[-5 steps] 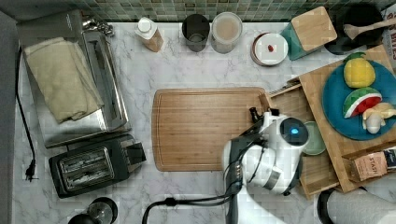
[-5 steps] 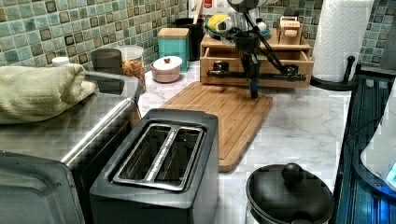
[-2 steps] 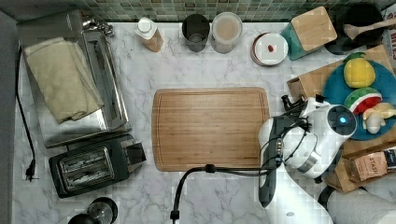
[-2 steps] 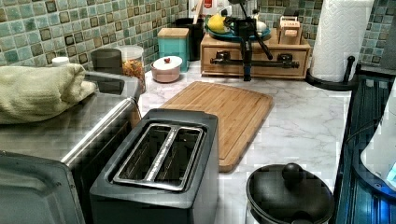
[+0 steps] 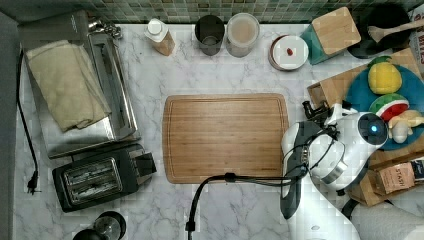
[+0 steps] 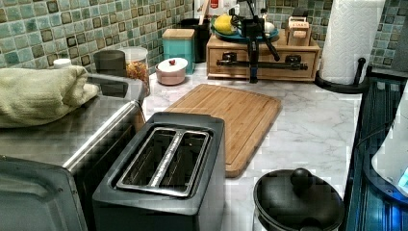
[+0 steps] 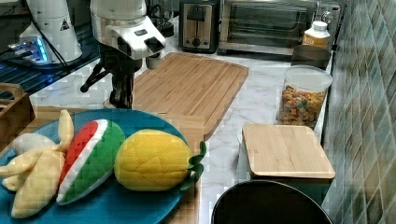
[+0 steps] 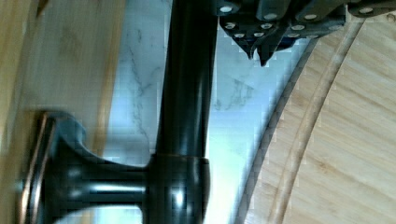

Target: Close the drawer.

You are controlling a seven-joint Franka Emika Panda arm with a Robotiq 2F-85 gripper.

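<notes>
The drawer [image 6: 262,57] sits in the upper middle of the left view, pushed in with its front flush with the bamboo shelf unit [image 6: 211,57] around it. Its long axis runs side to side across the left view, and its front faces the cutting board [image 6: 226,115] in the centre of the frame. A dark bar handle [image 6: 284,64] spans the drawer front along the same axis, held off the wood on two posts.

The gripper [image 6: 253,72] hangs in front of the middle of the handle in the left view, its dark fingers [image 6: 253,57] pointing down toward the marble desk [image 6: 308,125]. In the wrist view the handle [image 8: 187,93] appears as a thick dark bar with one post joining the wood front [image 8: 60,60], and the fingertips [image 8: 261,46] lie just beside the bar over the marble, close together with nothing between them.

In the top view the white arm [image 5: 340,150] is at the right middle of the frame, between the cutting board [image 5: 225,137] and the shelf unit [image 5: 330,90]. On top of the unit a blue plate [image 7: 116,205] carries plush fruit [image 7: 149,161], seen in the lower left of the right view. A toaster [image 6: 168,173] fills the lower middle of the left view.
</notes>
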